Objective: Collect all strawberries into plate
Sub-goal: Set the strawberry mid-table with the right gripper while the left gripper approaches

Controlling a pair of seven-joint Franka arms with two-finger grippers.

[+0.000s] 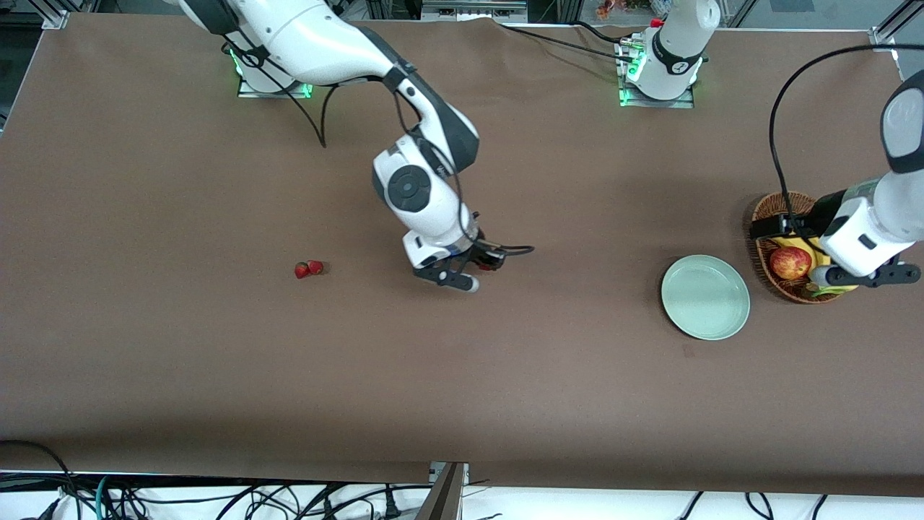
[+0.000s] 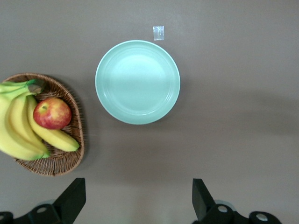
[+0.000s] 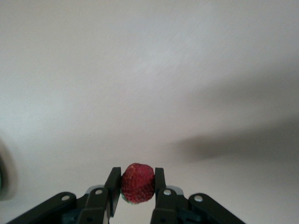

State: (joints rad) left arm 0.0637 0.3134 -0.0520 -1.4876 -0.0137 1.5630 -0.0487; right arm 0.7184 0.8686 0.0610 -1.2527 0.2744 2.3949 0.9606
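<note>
Fingers (image 3: 161, 184) — strawberry (image 3: 138, 183) — brown table (image 1: 216, 361)

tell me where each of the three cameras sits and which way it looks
Front view: high across the table, facing both arms' bases; shows both arms, two strawberries on the table and the plate.
Left wrist view: on the left arm, looking down on the plate, the basket with apple and bananas; left gripper fingers open.
Right wrist view: on the right arm; right gripper fingers shut on a strawberry.
Shared: front and left wrist views both show plate and basket.
</note>
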